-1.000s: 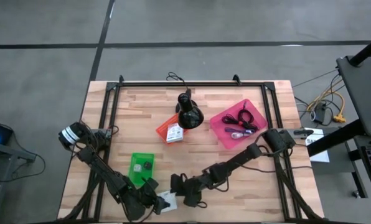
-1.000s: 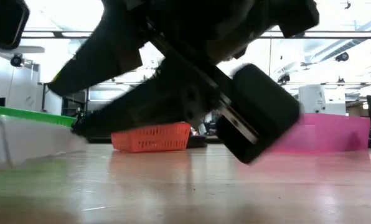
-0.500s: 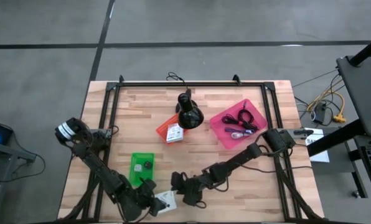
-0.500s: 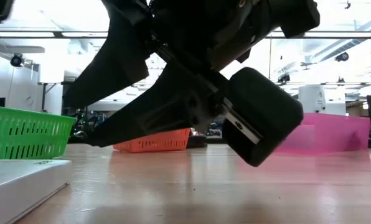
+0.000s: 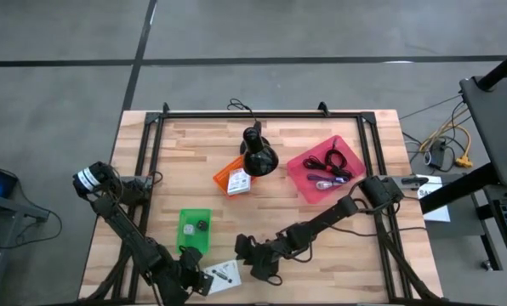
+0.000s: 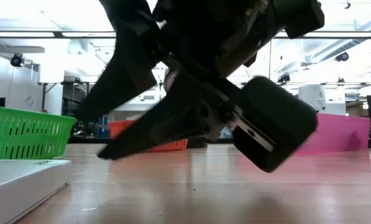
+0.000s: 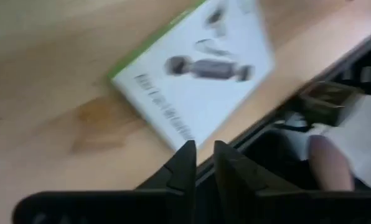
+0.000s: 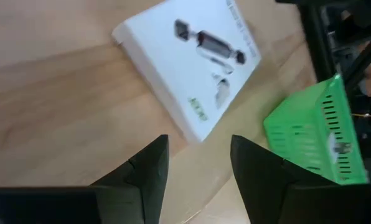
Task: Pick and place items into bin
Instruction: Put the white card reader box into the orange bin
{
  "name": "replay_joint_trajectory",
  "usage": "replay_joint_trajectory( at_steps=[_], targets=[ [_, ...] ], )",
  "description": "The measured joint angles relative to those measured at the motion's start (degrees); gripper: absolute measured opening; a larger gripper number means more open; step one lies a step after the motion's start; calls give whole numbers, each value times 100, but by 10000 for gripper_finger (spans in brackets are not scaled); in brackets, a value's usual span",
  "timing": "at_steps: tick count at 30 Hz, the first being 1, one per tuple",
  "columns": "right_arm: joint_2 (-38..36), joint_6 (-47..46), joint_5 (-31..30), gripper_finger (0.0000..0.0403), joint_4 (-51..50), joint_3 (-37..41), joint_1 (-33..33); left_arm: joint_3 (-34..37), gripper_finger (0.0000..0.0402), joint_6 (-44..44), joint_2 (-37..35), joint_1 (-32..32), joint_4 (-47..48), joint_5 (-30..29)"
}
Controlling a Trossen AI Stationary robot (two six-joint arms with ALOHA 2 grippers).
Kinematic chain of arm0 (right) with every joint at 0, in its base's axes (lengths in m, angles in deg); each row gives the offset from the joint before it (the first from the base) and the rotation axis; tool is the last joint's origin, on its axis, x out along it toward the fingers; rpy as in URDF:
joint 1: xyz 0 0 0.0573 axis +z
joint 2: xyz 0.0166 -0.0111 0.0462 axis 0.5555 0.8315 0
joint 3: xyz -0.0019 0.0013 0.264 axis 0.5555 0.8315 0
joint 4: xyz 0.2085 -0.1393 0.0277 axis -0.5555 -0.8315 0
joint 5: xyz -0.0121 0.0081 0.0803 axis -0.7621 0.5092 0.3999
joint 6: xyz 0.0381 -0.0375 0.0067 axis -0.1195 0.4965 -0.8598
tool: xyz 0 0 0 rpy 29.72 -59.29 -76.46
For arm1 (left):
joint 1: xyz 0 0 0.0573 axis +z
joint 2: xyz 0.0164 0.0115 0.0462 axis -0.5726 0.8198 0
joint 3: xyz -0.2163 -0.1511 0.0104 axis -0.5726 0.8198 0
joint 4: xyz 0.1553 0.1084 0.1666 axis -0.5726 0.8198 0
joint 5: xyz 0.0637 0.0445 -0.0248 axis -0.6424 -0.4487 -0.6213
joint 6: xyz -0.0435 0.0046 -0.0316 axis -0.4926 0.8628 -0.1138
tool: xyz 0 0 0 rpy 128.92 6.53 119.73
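**White box lies free at the near edge**

The white box [image 5: 223, 274] rests flat on the surface [image 5: 321, 246], just in front of the green bin [image 5: 193, 229] and not in it. A second ago my left pincer [image 5: 191, 279] sat right against this box; now my left arm has drawn back toward the near-left corner and the box lies clear of it, a little turned from how it lay. In the left wrist view the box [image 7: 195, 74] shows beyond my two fingers, which stand close together with only a thin slit between them and nothing held.

My right pincer [image 5: 245, 251] hovers low just on the other side of the box. In its wrist view the fingers [image 8: 145, 171] are partly open, empty, with the box [image 8: 188, 59] ahead of the gap and the green bin [image 8: 316, 134] off to one side. In the low view the right arm has tipped slightly.

My reading: the left side has let go or nudged and backed off, leaving the pick to the right pincer. The box is still to be lifted into a bin. The orange bin [image 5: 234, 179] and pink bin [image 5: 326, 167] lie farther off, beside the black stand [image 5: 257, 153].
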Motion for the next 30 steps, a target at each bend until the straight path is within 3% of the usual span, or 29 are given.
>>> replay_joint_trajectory(
  at_steps=[6,19,26,30],
  targets=[
    [0,87,2,151,-360,7,4,71,3,-726,22,-121,615,582],
    [0,157,31,140,-477,8,7,196,6,-1176,426,-104,638,730],
    [0,932,834,150,-511,8,28,187,6,-1176,495,-99,628,611],
    [0,1052,883,158,-310,10,35,185,5,-1153,547,-32,619,632]
  ],
)
